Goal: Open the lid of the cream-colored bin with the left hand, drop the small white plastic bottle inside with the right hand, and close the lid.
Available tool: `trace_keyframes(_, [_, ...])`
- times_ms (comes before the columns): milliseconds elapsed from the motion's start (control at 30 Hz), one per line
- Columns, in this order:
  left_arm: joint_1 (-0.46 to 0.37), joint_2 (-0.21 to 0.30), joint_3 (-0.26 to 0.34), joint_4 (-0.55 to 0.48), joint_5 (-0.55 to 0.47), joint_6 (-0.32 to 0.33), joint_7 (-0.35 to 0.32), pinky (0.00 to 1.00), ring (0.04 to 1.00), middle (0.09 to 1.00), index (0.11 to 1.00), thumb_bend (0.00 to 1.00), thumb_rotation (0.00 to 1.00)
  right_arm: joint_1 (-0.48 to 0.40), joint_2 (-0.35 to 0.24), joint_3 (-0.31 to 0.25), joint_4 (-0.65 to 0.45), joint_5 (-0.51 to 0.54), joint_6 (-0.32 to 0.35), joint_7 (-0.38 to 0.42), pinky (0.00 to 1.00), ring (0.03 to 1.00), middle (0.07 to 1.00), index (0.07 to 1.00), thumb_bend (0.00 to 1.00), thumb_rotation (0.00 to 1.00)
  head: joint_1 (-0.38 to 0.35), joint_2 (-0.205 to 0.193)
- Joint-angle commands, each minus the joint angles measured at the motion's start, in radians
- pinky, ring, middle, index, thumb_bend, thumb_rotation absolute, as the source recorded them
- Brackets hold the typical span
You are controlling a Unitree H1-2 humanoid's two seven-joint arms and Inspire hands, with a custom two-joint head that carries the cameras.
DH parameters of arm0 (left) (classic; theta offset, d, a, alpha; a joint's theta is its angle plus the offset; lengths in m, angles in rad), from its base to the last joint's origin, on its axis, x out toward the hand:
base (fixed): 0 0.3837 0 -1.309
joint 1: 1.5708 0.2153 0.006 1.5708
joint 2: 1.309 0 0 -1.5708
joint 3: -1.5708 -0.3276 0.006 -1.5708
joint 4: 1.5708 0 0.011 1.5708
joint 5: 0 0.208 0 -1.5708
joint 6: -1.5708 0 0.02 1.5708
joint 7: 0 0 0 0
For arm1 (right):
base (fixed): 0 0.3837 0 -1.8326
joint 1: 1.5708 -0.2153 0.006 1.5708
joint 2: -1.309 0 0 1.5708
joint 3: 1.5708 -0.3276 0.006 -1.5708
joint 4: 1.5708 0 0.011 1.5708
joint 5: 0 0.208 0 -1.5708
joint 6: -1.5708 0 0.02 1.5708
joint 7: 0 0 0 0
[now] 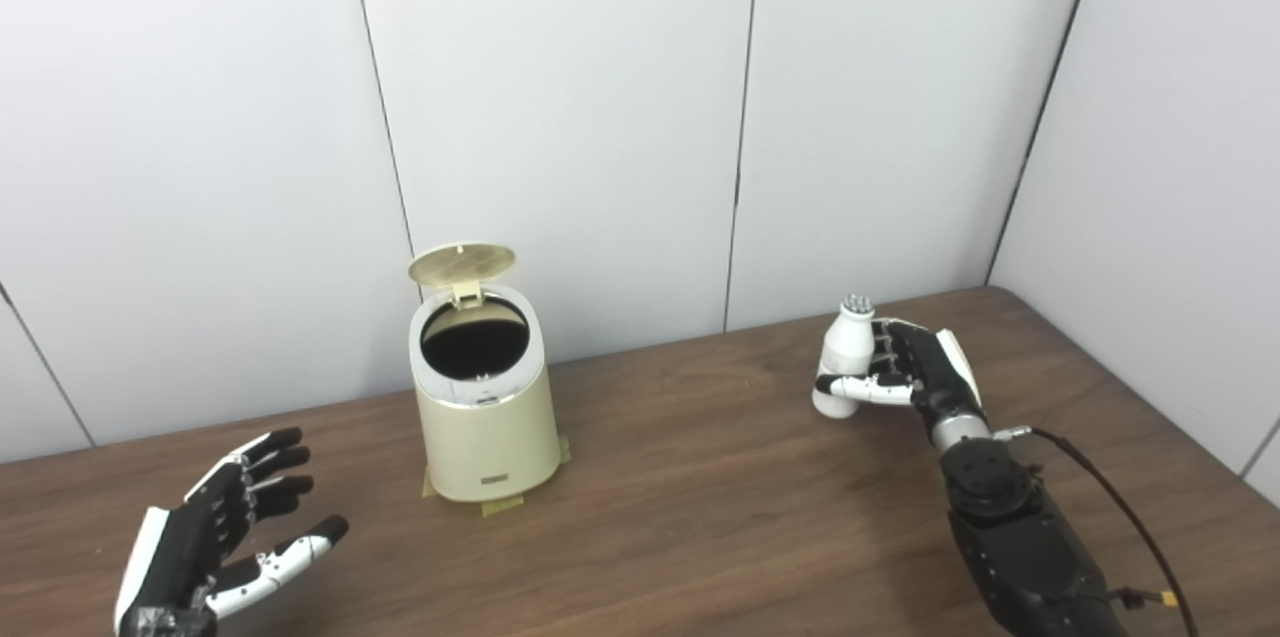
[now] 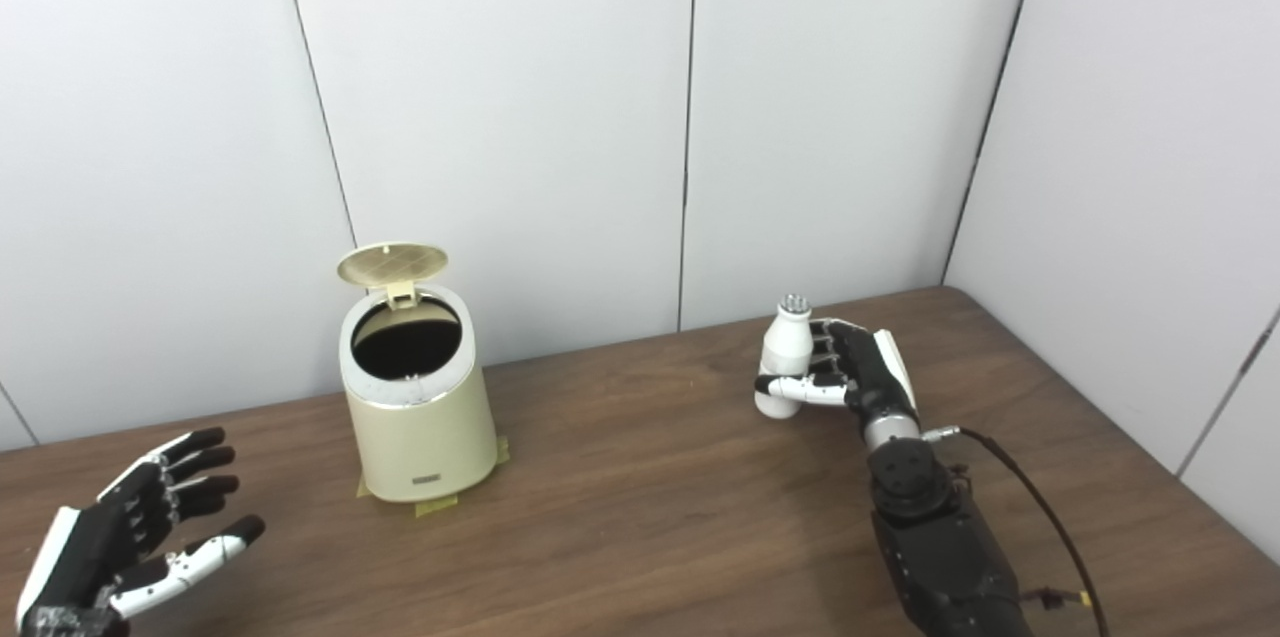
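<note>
The cream-colored bin (image 1: 487, 427) stands on the brown table, left of centre, taped down at its base. Its round lid (image 1: 462, 263) is tipped up at the back and the dark inside shows. At the right, the small white plastic bottle (image 1: 843, 357) is upright on or just above the table, with my right hand (image 1: 910, 372) shut on it, thumb across its front. My left hand (image 1: 225, 537) is open near the table's front left corner, well apart from the bin, holding nothing.
White wall panels stand close behind the table and along its right side. A black cable (image 1: 1110, 497) trails from my right forearm. Bare wood (image 1: 700, 477) lies between the bin and the bottle.
</note>
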Motion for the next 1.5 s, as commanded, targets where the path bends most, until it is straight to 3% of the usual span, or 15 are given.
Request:
trace_keyframes(0, [-0.037,0.013,0.004,-0.031,0.000,-0.034,0.008,0.73,0.725,0.787,0.818,0.65,0.00,-0.054,-0.044,0.013,-0.013,-0.033,-0.070,-0.034,0.33,0.381,0.482,0.525,0.52,0.00,-0.001,0.000])
trace_keyframes(200, [-0.035,0.010,0.000,-0.040,0.005,-0.029,0.008,0.72,0.719,0.782,0.820,0.63,0.00,-0.037,-0.059,0.046,-0.066,-0.129,-0.057,-0.104,0.34,0.365,0.470,0.553,0.51,0.00,0.011,0.002])
trace_keyframes(333, [-0.035,0.009,-0.001,-0.040,0.001,-0.031,0.005,0.73,0.716,0.785,0.821,0.63,0.00,-0.012,-0.058,0.060,-0.191,-0.178,-0.049,-0.114,0.34,0.369,0.471,0.557,0.51,0.00,0.026,0.001])
trace_keyframes(467, [-0.039,0.010,-0.006,-0.027,0.012,-0.040,0.009,0.74,0.723,0.791,0.827,0.64,0.00,0.002,-0.054,0.094,-0.322,-0.189,-0.096,-0.071,0.34,0.383,0.485,0.533,0.51,0.00,0.051,0.000])
trace_keyframes(700, [-0.046,-0.001,-0.018,0.015,0.026,-0.069,0.017,0.70,0.717,0.782,0.825,0.69,0.00,-0.050,-0.005,0.197,-0.518,-0.213,-0.060,0.052,0.34,0.391,0.488,0.525,0.52,0.00,0.118,-0.008])
trace_keyframes(933, [-0.047,-0.035,-0.026,0.044,0.041,-0.095,0.031,0.65,0.710,0.780,0.815,0.72,0.02,-0.137,0.079,0.252,-0.560,-0.198,-0.059,0.147,0.32,0.393,0.485,0.530,0.52,0.00,0.236,-0.017])
trace_keyframes(1133, [-0.048,-0.071,-0.040,0.048,0.055,-0.095,0.051,0.63,0.714,0.777,0.811,0.74,0.09,-0.184,0.161,0.277,-0.565,-0.172,-0.008,0.209,0.32,0.393,0.477,0.533,0.51,0.00,0.354,-0.020])
trace_keyframes(1233, [-0.052,-0.084,-0.048,0.062,0.054,-0.109,0.055,0.64,0.721,0.781,0.816,0.74,0.10,-0.202,0.189,0.286,-0.535,-0.176,-0.026,0.217,0.30,0.377,0.476,0.543,0.51,0.00,0.387,-0.021])
trace_keyframes(1467, [-0.056,-0.104,-0.058,0.069,0.059,-0.114,0.064,0.70,0.751,0.788,0.817,0.75,0.11,-0.265,0.269,0.299,-0.456,-0.177,0.001,0.215,0.31,0.384,0.481,0.525,0.51,0.00,0.408,-0.020])
